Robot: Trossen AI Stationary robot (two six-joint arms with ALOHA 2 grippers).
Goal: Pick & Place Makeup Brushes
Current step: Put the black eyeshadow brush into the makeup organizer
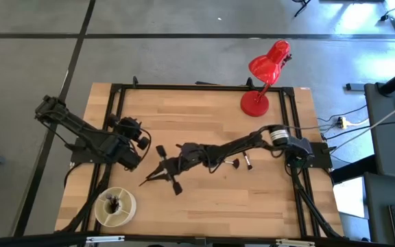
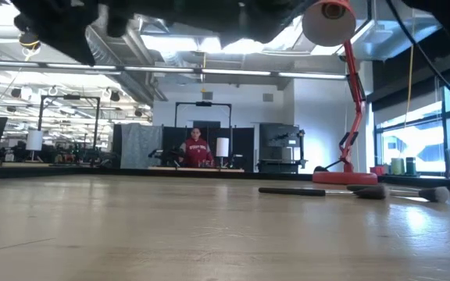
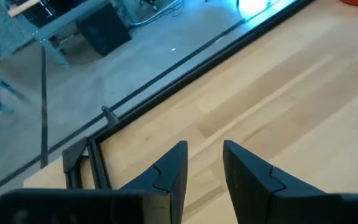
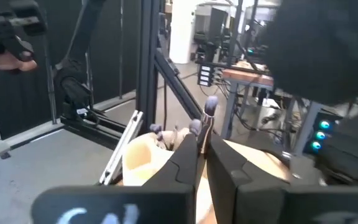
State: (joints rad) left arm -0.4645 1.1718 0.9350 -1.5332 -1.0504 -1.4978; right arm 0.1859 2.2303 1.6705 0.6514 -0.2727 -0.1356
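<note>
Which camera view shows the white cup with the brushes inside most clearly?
The high view: the white cup stands at the table's near left corner, brushes visible inside. The right wrist view shows it partly, behind the right gripper, which holds a brush. The low and left wrist views miss it.

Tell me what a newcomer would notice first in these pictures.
First the red desk lamp at the table's far right edge. Next, the right gripper, reaching over mid-table, shut on a makeup brush that sticks up between its fingers. Then the pale cup near the front left corner with brushes already in it, the left gripper open above bare wood to its rear, and two more brushes lying right of centre.
</note>
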